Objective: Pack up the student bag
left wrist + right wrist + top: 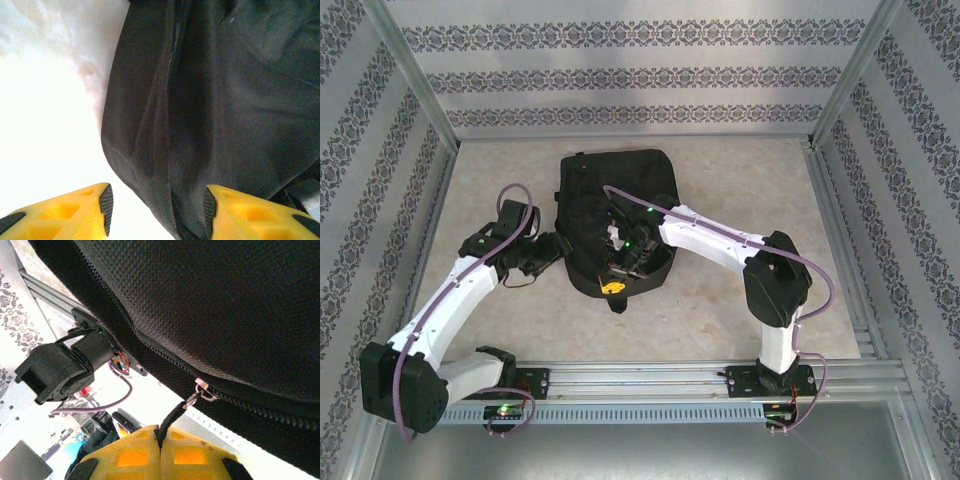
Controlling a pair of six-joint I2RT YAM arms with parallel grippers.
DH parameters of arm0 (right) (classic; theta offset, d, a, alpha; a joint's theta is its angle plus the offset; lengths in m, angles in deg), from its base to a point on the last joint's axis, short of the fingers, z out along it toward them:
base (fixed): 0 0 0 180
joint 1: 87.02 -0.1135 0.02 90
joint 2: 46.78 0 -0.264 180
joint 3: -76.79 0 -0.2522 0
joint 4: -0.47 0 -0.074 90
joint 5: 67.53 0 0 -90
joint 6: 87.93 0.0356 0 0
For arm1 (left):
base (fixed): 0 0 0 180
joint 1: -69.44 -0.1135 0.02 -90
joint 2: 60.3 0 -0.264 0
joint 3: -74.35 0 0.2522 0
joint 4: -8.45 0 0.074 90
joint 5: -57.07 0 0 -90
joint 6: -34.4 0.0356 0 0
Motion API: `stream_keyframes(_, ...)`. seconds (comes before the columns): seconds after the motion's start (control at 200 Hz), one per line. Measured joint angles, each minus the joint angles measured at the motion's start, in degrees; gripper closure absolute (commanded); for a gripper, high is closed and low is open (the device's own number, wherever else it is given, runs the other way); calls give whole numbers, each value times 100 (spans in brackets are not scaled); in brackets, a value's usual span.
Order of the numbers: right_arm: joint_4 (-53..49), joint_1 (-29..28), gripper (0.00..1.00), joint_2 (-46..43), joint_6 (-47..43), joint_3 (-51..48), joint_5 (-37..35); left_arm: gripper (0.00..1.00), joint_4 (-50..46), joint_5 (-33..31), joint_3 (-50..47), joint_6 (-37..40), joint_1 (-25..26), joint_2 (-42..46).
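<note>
The student bag [620, 180], a black fabric backpack, lies flat in the middle of the table. My left gripper [552, 250] is at its left edge. In the left wrist view this gripper [157, 205] is open, its yellow fingers [75, 210] apart, with a fold of the bag's fabric [225, 100] running between them untouched by the pads. My right gripper [616, 283] is over the bag's near end. It [161, 432] is shut on a black zip pull cord [175, 415] that leads up to a metal slider [202, 390] on the bag's zip [150, 347].
Patterned walls enclose the beige table [750, 310] on three sides. An aluminium rail [650, 378] carrying both arm bases runs along the near edge. A black arm joint [60, 370] with a purple cable [100, 407] hangs beside the bag.
</note>
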Motion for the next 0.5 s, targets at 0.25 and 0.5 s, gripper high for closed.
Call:
stream_keyframes(0.25, 164, 0, 100, 39, 52, 0, 90, 48, 210, 251, -225, -555, 356, -219)
stream_keyframes(0.5, 144, 0, 100, 70, 39, -2, 81, 83, 459, 378, -81, -549, 461, -841)
